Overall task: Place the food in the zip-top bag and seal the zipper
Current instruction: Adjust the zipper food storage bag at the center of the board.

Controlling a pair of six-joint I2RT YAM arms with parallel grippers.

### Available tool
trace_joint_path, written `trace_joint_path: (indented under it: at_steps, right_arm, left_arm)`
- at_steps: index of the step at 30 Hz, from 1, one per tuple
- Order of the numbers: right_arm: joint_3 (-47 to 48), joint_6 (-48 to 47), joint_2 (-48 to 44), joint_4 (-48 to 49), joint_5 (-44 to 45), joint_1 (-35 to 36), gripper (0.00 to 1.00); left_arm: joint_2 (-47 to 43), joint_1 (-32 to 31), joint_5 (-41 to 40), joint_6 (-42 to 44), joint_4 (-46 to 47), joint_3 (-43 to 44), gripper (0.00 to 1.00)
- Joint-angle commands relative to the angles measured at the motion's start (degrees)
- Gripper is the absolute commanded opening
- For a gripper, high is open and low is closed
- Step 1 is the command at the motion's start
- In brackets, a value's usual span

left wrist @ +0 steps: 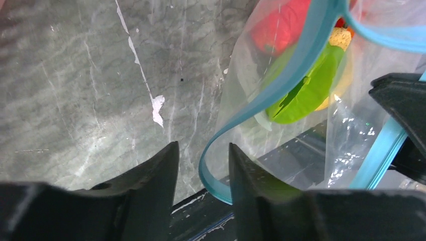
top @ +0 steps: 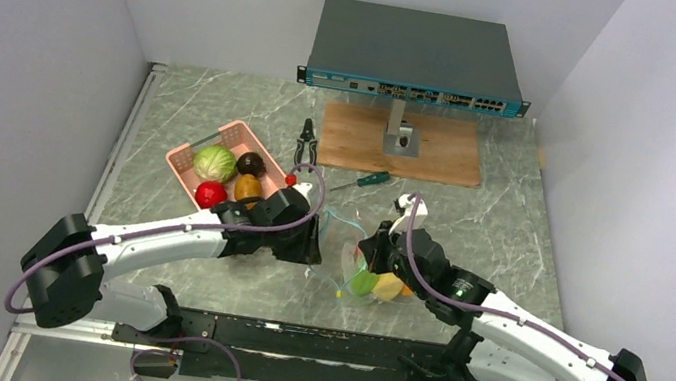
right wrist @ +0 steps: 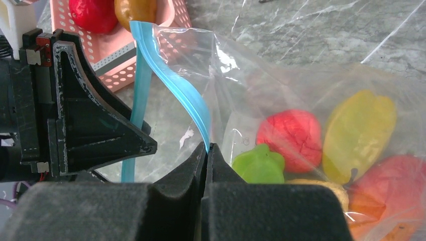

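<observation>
The clear zip-top bag (top: 354, 238) lies between my two grippers with red, green and yellow food (right wrist: 290, 133) inside. Its teal-blue zipper (right wrist: 186, 98) stands open in a loop. My right gripper (right wrist: 207, 146) is shut on the zipper strip at the bag's mouth; it also shows in the top view (top: 369, 252). My left gripper (left wrist: 202, 148) is open, and the zipper's curved end (left wrist: 281, 80) passes between its jaws, close to the right finger. In the top view the left gripper (top: 313, 239) sits just left of the bag.
A pink basket (top: 179, 159) at the left rear holds a cabbage, a red fruit and two darker pieces. A green-handled screwdriver (top: 368, 179) and black pliers (top: 306, 140) lie behind the bag. A network switch (top: 415, 55) on a stand over a wooden board (top: 451, 152) is at the back.
</observation>
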Motion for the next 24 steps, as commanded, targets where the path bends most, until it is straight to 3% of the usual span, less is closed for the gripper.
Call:
trace_joint_path:
  at_steps: [1,14,19,24]
  right_arm:
    - [3.14,-1.31,-0.87,0.85,2.95,0.23,0.00]
    - [3.55,-1.24,-0.28,-0.04,5.69,0.17,0.00]
    - [4.21,-1.45,-0.39,-1.84,7.12,0.12,0.00]
    - [4.04,-1.76,-0.92,-1.50,7.26,0.20,0.00]
  left_arm:
    - [-2.08,0.11,-1.66,2.83,-1.14,2.15,0.52]
    - [-13.57,1.75,-9.78,8.77,-12.60,5.51,0.90]
    - [-20.49,5.57,-14.90,9.59,-16.19,4.32,0.95]
    - [-24.95,13.90,-18.82,10.32,-18.72,1.52,0.98]
